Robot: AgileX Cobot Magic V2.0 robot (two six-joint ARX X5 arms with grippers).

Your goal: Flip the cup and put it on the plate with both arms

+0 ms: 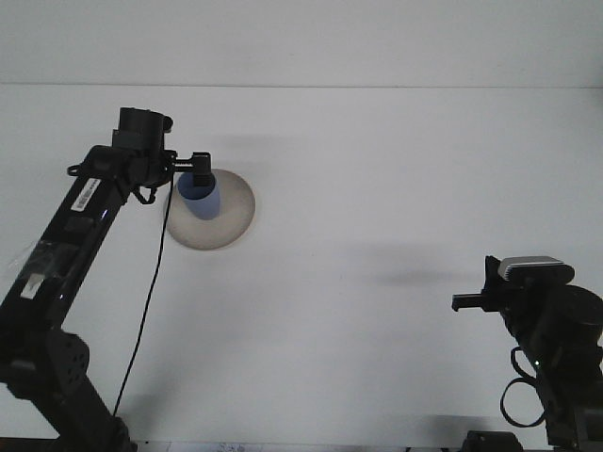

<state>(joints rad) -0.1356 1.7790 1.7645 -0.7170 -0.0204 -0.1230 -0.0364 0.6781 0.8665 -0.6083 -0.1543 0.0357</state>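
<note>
A light blue cup [198, 200] stands on the round beige plate [231, 218] at the left of the white table, tilted slightly. My left gripper [193, 169] is at the cup's upper rim on its far-left side, open, with one black finger [202, 172] showing just above the rim. Whether that finger still touches the cup is not clear. My right gripper [468, 302] rests low at the right front, pointing left, far from cup and plate, with nothing in it.
A black cable [151, 311] hangs from the left arm down to the front edge. The table's far edge [377, 87] meets a white wall.
</note>
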